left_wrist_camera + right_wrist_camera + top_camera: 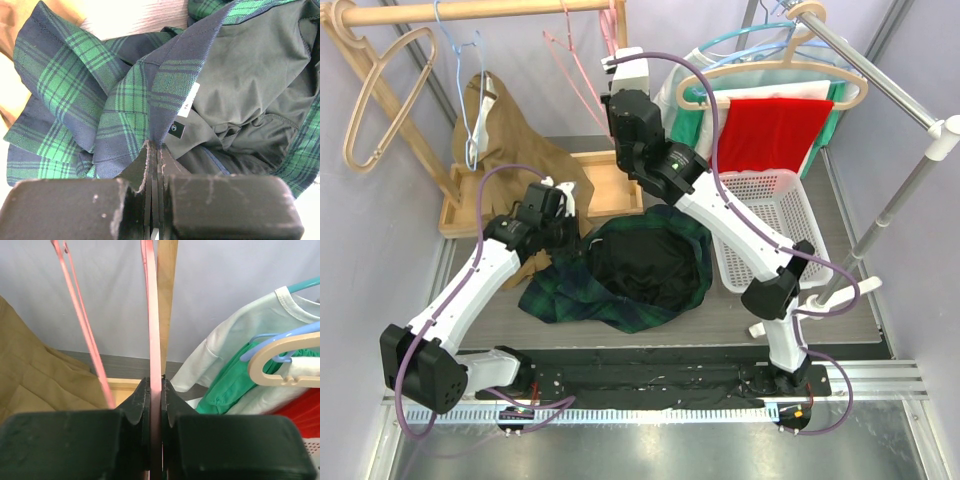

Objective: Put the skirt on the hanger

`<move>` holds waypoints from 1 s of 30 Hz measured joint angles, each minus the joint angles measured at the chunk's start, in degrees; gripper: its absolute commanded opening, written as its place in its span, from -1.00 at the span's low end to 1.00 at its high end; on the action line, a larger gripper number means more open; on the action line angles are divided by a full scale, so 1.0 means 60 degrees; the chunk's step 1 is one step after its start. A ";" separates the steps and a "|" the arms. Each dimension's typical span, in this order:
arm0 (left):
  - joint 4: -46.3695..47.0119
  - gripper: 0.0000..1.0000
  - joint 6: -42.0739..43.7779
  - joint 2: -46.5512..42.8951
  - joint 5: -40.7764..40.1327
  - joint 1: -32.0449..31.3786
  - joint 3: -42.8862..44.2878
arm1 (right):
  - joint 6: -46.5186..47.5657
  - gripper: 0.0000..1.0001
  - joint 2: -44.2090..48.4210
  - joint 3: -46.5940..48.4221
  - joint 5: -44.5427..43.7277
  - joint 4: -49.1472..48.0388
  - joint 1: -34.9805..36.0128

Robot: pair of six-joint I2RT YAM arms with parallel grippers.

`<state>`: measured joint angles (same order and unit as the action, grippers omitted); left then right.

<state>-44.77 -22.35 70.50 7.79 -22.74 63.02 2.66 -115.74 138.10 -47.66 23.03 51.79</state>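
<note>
Caller: Status on your left end effector?

Me: Left end effector (154, 150) is pinched tight on the skirt (65, 75), jaws together with the plaid waistband edge caught between them. Green-and-navy checks fan out on one side and the dark lining (240, 75) opens on the other. A white label (189, 100) and a small black tag (176, 130) sit on that lining just past my fingertips.

Caller: Where does the skirt lie?

Me: Heaped on the bench (715, 320) between my two arms, lining turned up in the middle and plaid all round it. Its left edge lies against a tan garment (515, 140) slumped at the back left.

Caller: Over to the right side, what have you got?

Me: Right end effector (155, 385) is clamped on the pink hanger (151, 315), one thin pink bar squeezed between the jaws. Another pink hanger slants away to the left. A wooden post (167, 290) stands just behind the gripped bar, and the hanger hangs up at the wooden rail (470, 12).

Caller: And beyond that?

Me: To the right there's a white top (240, 335) over a green garment (230, 385). A beige hanger (285, 365) carries a red garment (775, 130) above the white basket (775, 215). So the skirt is down on the bench and the pink hanger is up by the rail, the two apart, with one of my arms on each.
</note>
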 measured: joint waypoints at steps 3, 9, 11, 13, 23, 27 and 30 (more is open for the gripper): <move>0.0025 -1.00 -0.0007 0.0000 -0.0004 0.0000 -0.0018 | 0.0262 -0.99 0.0109 -0.0160 0.0229 -0.0277 -0.0007; 0.0076 -1.00 -0.0047 -0.0004 -0.0011 0.0000 -0.0036 | 0.0590 -0.98 0.0637 -0.0619 0.0761 -0.0248 -0.0029; 0.0076 -1.00 -0.0066 -0.0004 -0.0018 0.0000 -0.0040 | 0.0586 -0.99 0.0903 -0.0896 0.0943 -0.0277 -0.0029; 0.0080 -1.00 -0.0113 -0.0004 -0.0044 0.0000 -0.0044 | 0.0579 -0.99 0.1275 -0.1220 0.1188 -0.0357 -0.0029; 0.0251 -1.00 -0.0255 -0.0120 -0.0510 0.0000 -0.0025 | 0.0178 -0.99 0.5854 -0.4583 0.2878 0.0761 -0.0029; 0.0277 -0.99 -0.0244 -0.0146 -0.0772 0.0000 0.0164 | -0.0160 -0.99 0.7664 -0.5249 0.3581 0.2095 -0.0029; 0.0273 -0.99 -0.0215 -0.0146 -0.0892 0.0000 0.0361 | -0.0616 -0.98 0.8939 -0.5974 0.4142 0.3180 -0.0044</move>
<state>-43.13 -23.64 69.63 2.44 -22.74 65.19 -1.04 -62.11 102.26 -22.81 42.11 51.53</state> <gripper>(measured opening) 0.012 0.106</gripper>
